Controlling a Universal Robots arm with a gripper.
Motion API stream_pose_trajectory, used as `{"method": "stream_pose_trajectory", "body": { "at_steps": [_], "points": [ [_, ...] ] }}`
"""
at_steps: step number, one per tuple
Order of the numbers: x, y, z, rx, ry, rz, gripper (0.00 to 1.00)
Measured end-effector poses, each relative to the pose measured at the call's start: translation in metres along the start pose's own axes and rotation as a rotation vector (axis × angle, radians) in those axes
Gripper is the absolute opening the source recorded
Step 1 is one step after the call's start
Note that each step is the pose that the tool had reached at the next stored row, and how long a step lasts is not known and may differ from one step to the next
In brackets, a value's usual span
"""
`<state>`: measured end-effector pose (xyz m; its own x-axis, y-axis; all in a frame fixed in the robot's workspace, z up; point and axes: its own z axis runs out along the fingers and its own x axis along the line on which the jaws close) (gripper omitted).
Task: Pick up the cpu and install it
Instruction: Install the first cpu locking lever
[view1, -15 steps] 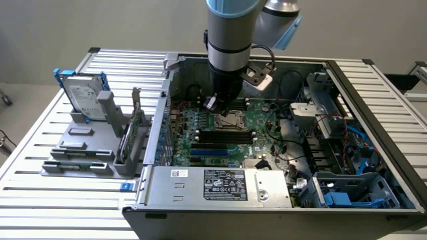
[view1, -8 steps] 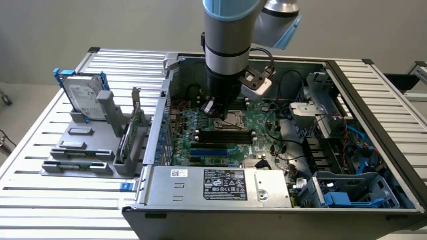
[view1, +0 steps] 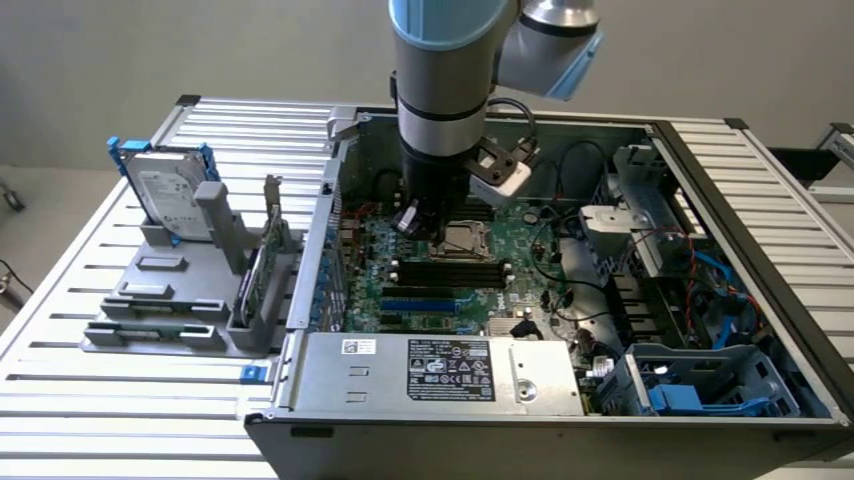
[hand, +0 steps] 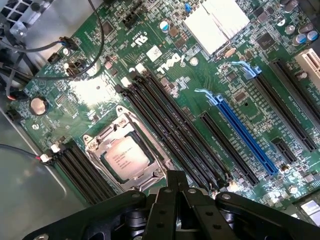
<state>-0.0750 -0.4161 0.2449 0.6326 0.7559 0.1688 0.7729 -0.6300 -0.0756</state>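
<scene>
Already the cpu (hand: 127, 159) sits in its socket (hand: 95, 142) on the motherboard (hand: 240, 85), so we judge the install step nearly finished. Our end effector (hand: 176, 187) hovers just beside it, fingers closed and empty. Next calls for checking seating.
</scene>
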Motion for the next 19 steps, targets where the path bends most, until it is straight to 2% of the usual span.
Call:
{"method": "stream_pose_trajectory", "body": {
  "at_steps": [6, 14, 19],
  "points": [
    [-0.003, -0.0027, 0.0097, 0.0017, 0.0021, 0.000, 0.11],
    [-0.011, -0.0141, 0.0232, 0.0043, 0.0056, 0.000, 0.11],
    [-0.012, -0.0144, 0.0299, 0.0098, 0.0125, 0.001, 0.11]
  ]
}}
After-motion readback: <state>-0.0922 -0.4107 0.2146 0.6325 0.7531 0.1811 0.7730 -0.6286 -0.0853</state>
